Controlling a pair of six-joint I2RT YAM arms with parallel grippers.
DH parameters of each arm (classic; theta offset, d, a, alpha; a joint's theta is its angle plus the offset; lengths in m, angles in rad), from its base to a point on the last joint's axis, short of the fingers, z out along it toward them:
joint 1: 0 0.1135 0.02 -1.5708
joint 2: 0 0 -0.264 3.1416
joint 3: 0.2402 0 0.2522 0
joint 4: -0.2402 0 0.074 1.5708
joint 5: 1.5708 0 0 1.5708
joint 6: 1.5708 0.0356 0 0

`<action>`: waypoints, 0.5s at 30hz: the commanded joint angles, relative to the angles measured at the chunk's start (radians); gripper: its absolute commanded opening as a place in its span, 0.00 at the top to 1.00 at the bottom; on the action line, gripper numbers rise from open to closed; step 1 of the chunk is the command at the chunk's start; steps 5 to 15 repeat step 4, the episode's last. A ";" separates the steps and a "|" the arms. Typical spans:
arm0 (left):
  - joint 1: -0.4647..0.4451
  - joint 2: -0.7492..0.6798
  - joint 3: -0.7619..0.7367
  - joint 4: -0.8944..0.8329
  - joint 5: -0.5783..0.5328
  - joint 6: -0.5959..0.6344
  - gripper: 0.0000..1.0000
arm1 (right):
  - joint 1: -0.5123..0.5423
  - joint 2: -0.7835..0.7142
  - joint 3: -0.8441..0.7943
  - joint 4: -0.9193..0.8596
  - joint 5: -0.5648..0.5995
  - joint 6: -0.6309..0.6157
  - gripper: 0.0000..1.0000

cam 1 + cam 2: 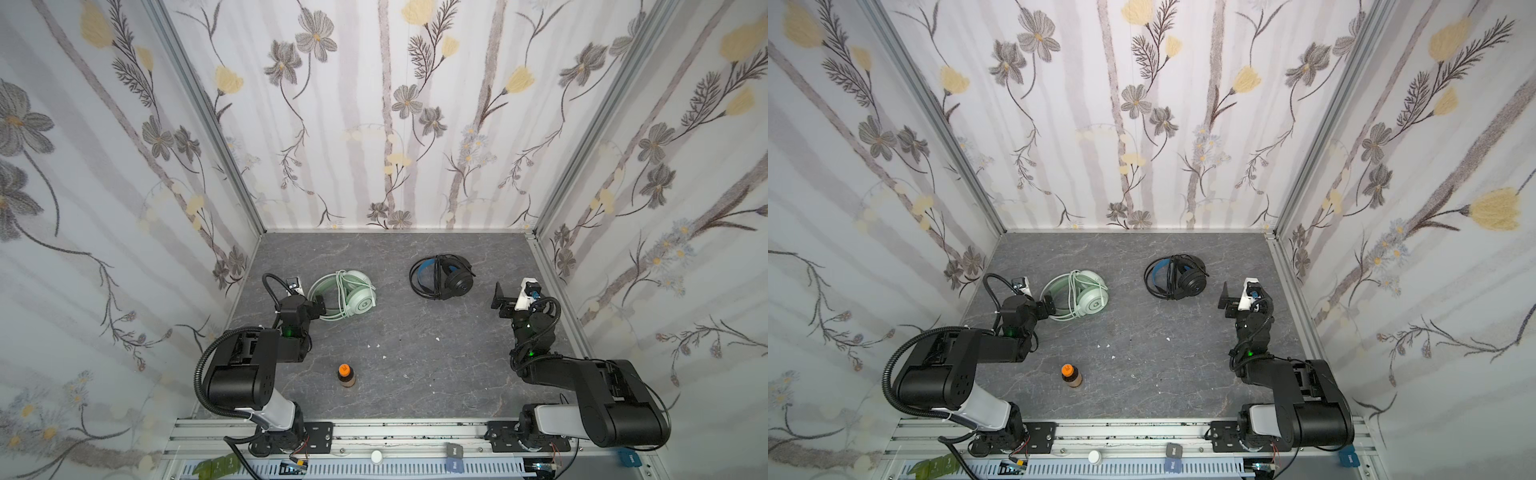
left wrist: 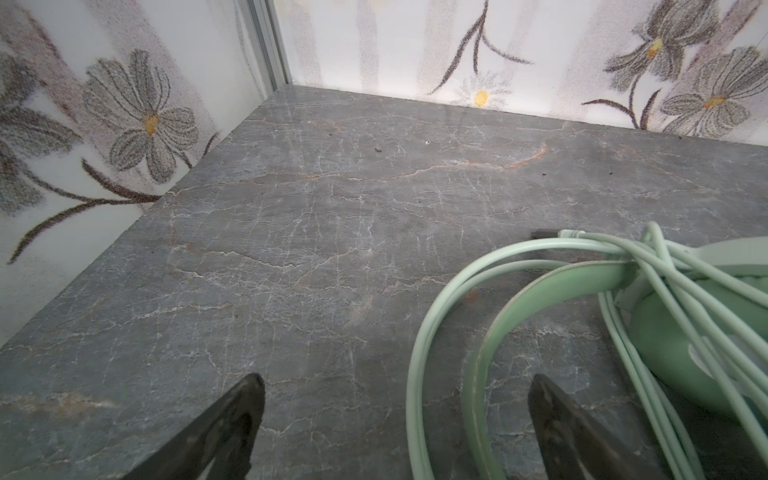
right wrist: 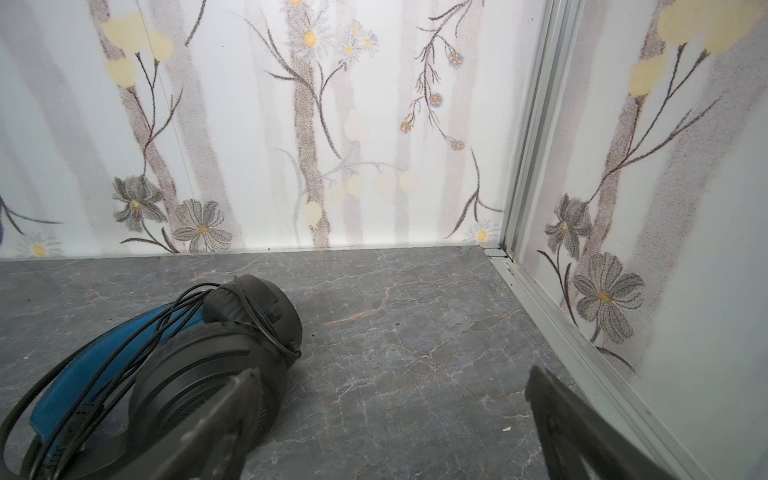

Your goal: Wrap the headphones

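Observation:
The mint-green headphones (image 1: 353, 296) (image 1: 1089, 297) lie at the left of the grey table, their pale green cable wound over the headband and ear cup (image 2: 681, 353). My left gripper (image 1: 318, 303) (image 2: 397, 378) is open at their near left edge; the headband and a cable loop run between its fingers, not gripped. The black headphones (image 1: 448, 277) (image 1: 1183, 277) with a blue inner headband lie at the back right, black cable looped round them (image 3: 187, 365). My right gripper (image 1: 498, 297) (image 3: 394, 372) is open and empty, just right of them.
A small brown bottle with an orange cap (image 1: 345, 376) (image 1: 1070, 375) stands near the table's front middle. Small white scraps (image 1: 374, 345) lie on the table. Flowered walls close in the left, back and right; an aluminium rail (image 1: 415, 432) runs along the front.

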 commanded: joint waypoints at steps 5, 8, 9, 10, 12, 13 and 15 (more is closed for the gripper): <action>0.001 0.001 0.004 0.047 -0.008 -0.008 0.00 | -0.019 0.001 0.012 0.032 -0.034 -0.002 0.00; 0.001 0.001 0.004 0.047 -0.008 -0.008 0.00 | -0.019 0.001 0.012 0.032 -0.034 -0.002 0.00; 0.001 0.001 0.004 0.047 -0.008 -0.008 0.00 | -0.019 0.001 0.012 0.032 -0.034 -0.002 0.00; 0.001 0.001 0.004 0.047 -0.008 -0.008 0.00 | -0.019 0.001 0.012 0.032 -0.034 -0.002 0.00; 0.001 0.001 0.004 0.047 -0.008 -0.008 0.00 | -0.019 0.001 0.012 0.032 -0.034 -0.002 0.00; 0.001 0.001 0.004 0.047 -0.008 -0.008 0.00 | -0.019 0.001 0.012 0.032 -0.034 -0.002 0.00; 0.001 0.001 0.004 0.047 -0.008 -0.008 0.00 | -0.019 0.001 0.012 0.032 -0.034 -0.002 0.00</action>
